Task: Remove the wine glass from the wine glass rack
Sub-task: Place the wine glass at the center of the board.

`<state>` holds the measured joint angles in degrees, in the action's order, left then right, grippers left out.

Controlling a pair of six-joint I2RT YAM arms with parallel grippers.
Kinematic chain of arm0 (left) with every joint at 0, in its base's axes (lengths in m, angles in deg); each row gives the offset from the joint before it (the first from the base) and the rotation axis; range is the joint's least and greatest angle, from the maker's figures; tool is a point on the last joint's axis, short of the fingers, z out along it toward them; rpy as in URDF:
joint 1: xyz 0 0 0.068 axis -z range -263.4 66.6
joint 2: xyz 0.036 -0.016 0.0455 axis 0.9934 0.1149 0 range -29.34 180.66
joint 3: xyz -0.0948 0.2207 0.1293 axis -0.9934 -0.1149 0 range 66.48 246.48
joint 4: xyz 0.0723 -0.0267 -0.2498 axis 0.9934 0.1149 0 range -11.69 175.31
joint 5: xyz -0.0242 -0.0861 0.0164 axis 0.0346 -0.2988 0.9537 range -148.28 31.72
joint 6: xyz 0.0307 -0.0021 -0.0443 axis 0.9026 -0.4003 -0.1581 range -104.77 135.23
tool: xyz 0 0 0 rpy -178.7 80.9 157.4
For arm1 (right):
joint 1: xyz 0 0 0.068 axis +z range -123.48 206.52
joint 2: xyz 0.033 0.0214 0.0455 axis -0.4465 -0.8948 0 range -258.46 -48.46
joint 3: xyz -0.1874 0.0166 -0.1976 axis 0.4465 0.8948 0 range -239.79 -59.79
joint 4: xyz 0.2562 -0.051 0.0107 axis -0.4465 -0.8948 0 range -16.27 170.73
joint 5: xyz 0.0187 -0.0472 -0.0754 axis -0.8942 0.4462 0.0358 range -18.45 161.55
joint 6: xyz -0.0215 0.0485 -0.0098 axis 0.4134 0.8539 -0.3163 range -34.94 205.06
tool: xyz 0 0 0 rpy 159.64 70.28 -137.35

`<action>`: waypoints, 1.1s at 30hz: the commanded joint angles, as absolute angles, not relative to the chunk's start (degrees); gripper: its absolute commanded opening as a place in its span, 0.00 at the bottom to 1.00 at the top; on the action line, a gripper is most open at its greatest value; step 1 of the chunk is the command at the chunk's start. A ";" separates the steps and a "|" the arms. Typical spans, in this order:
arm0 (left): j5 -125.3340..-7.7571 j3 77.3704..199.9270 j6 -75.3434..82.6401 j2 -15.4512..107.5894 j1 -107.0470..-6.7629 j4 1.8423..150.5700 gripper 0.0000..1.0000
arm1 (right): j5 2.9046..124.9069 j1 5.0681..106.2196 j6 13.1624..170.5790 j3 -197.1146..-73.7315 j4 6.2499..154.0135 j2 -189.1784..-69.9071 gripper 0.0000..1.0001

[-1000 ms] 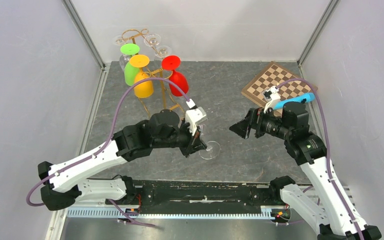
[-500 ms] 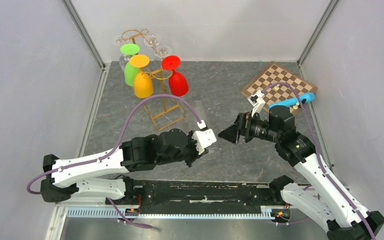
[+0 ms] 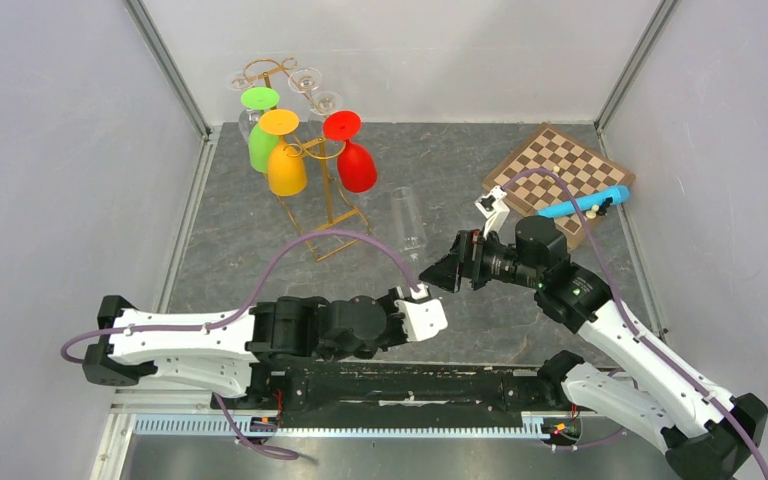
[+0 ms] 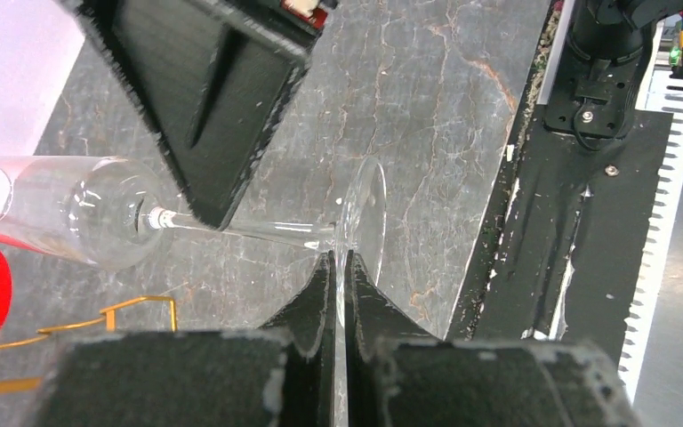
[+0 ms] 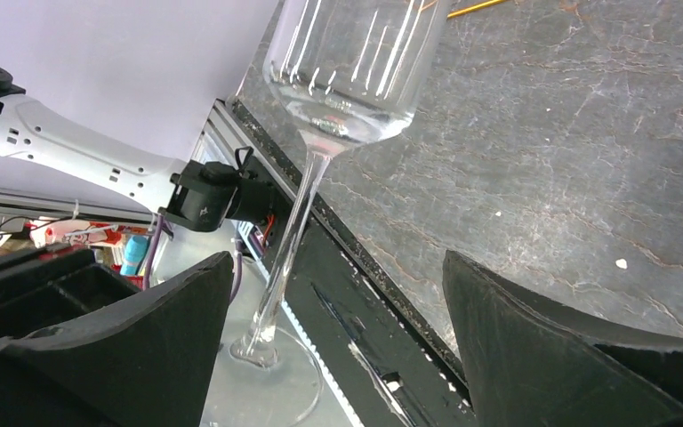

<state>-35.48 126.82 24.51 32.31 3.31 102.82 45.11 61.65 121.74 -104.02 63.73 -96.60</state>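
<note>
A clear wine glass (image 3: 407,222) hangs level above the table, bowl toward the back, off the gold wine glass rack (image 3: 312,150). My left gripper (image 4: 336,260) is shut on the rim of the glass's round foot (image 4: 366,218); the stem (image 4: 249,231) runs left to the bowl (image 4: 62,218). My right gripper (image 5: 338,267) is open around the stem (image 5: 295,231), which passes close to its left finger (image 5: 124,347) without touching. In the top view the right gripper (image 3: 438,272) sits just right of the stem.
Green (image 3: 260,140), yellow (image 3: 285,165) and red (image 3: 355,160) glasses hang upside down on the rack, with clear ones (image 3: 305,80) behind. A chessboard (image 3: 550,165) and a blue object (image 3: 585,203) lie at the back right. Grey walls close both sides.
My left arm has drawn back toward the near edge, carrying the glass away from the rack and laying it level. The right gripper has moved left up to the stem.
</note>
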 commanded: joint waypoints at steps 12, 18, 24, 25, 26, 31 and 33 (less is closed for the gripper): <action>-18.35 127.39 34.09 36.76 11.39 93.83 0.02 | 49.72 66.19 126.36 -103.03 70.52 -97.89 0.82; -16.06 127.24 35.52 37.21 12.46 92.31 0.02 | 50.01 67.18 126.76 -102.68 71.11 -98.07 0.74; -16.18 127.30 35.09 37.34 12.89 92.28 0.02 | 50.08 67.80 126.87 -102.77 71.39 -98.25 0.62; -16.18 127.30 35.01 37.34 12.96 92.20 0.02 | 50.02 67.91 126.89 -102.77 71.49 -98.27 0.60; -16.26 127.30 34.78 37.33 13.06 92.20 0.02 | 50.17 68.04 126.86 -102.79 71.43 -98.27 0.58; -17.53 127.39 33.91 37.33 13.40 92.28 0.02 | 50.26 68.51 126.64 -102.77 71.33 -98.08 0.45; -17.71 127.32 33.60 37.31 13.58 92.32 0.02 | 50.38 68.57 126.74 -102.68 71.24 -97.96 0.41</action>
<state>-19.37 126.71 31.89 37.64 12.76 97.42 49.53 68.08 126.81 -103.01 68.35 -98.22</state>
